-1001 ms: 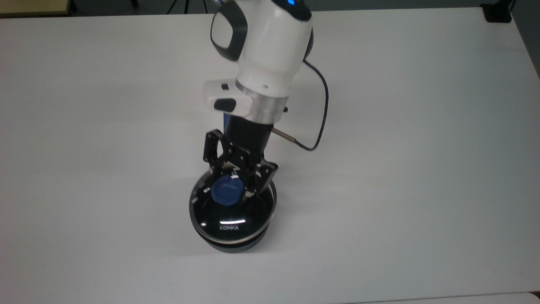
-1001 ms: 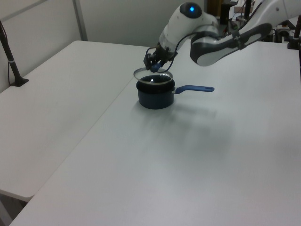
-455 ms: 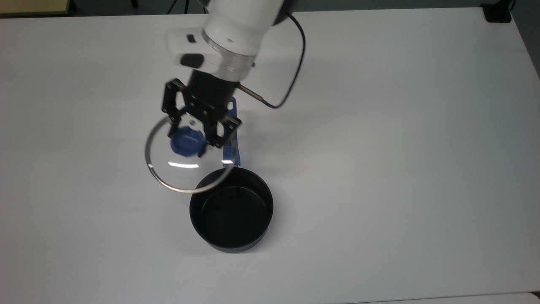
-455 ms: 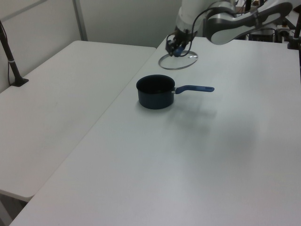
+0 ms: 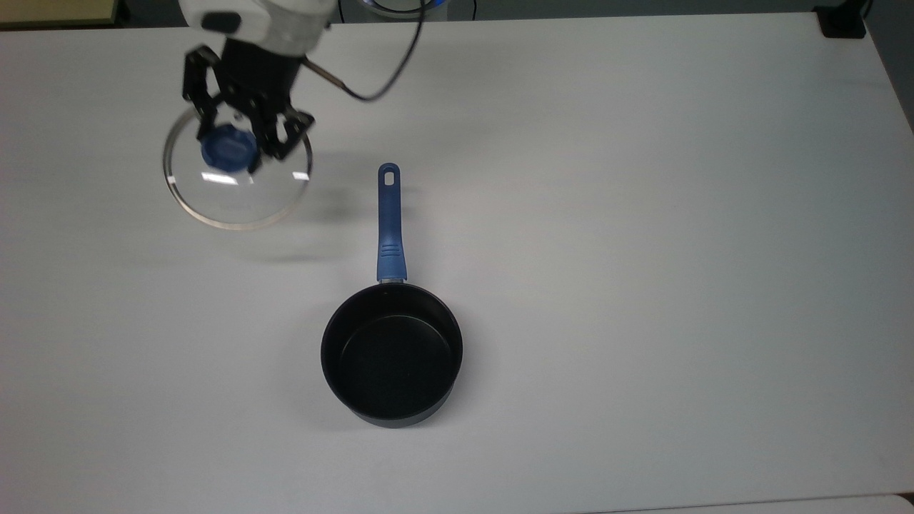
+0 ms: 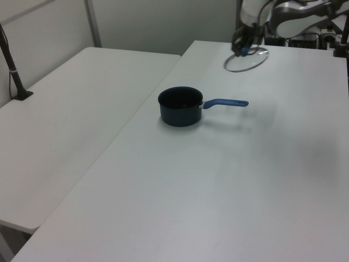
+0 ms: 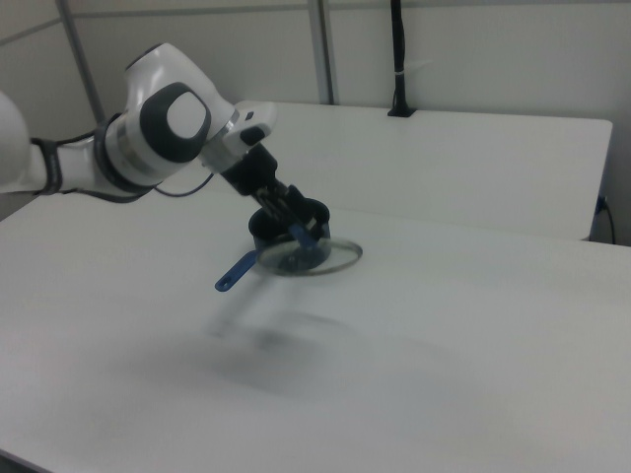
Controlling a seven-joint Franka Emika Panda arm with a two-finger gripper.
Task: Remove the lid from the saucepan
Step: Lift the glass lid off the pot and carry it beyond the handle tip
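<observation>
Round clear glass lid (image 5: pixel 235 187) with a thin metal rim hangs above the white table (image 5: pixel 643 214), its blue knob clamped in the black two-finger gripper (image 5: pixel 235 146). In the top view, the uncovered black saucepan (image 5: pixel 391 354) sits at five o'clock, well apart.

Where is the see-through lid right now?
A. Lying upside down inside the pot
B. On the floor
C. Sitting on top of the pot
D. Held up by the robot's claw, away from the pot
D: the gripper is closed on the blue knob of the lid, which hangs off to the top view's upper left, while the saucepan stands open and empty on the table.
</observation>
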